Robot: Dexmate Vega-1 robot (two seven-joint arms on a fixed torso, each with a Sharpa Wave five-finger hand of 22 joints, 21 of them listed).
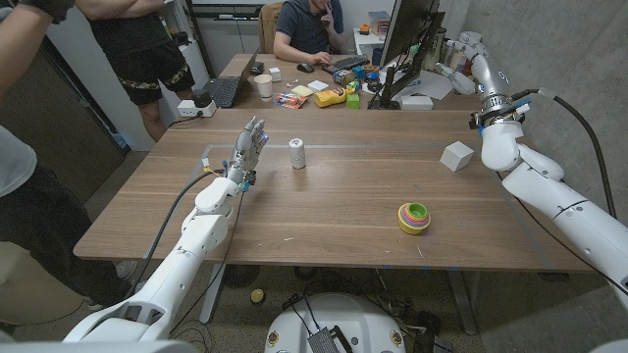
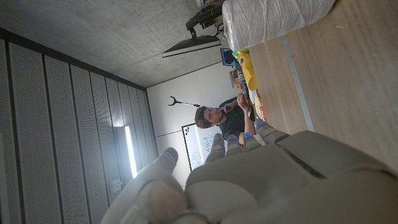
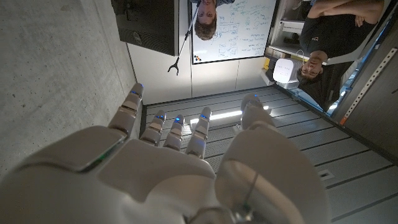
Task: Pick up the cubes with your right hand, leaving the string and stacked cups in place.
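Cube: white matte cube [image 1: 457, 155] sits on the wooden table [image 1: 324, 211] at about two o'clock from the table's middle, alone, just beside the right forearm in the head view.
String: white wound spool of string [image 1: 297, 153] stands upright at about eleven o'clock from the middle, near the left hand; its wound side [image 2: 273, 18] looms close in the left wrist view.
Cups: stack of coloured nested plastic cups [image 1: 413, 218] rests at about four o'clock from the middle, well apart from the cube.
Right hand: right hand [image 1: 478, 54] is raised high beyond the table's far edge, around one o'clock. The right wrist view shows its palm side with fingers [image 3: 163, 127] extended and spread toward the ceiling, holding nothing.
Left hand: left hand [image 1: 248, 149] hangs above the table at ten o'clock, fingers pointing level toward the table's far edge, gripping nothing; its palm side shows in the left wrist view.
Step in hand: likely the reach has not begun, since the right hand is up and away from the cube.
Doing it well: the right arm should swing down and inward toward two o'clock, palm turned to the table, fingers kept wide until they straddle the cube, then close on opposite faces.
Caution: the cups lie toward the robot from the cube, so a descent from above avoids sweeping them; the string seems out of the path, though depth is hard to judge from the head view.
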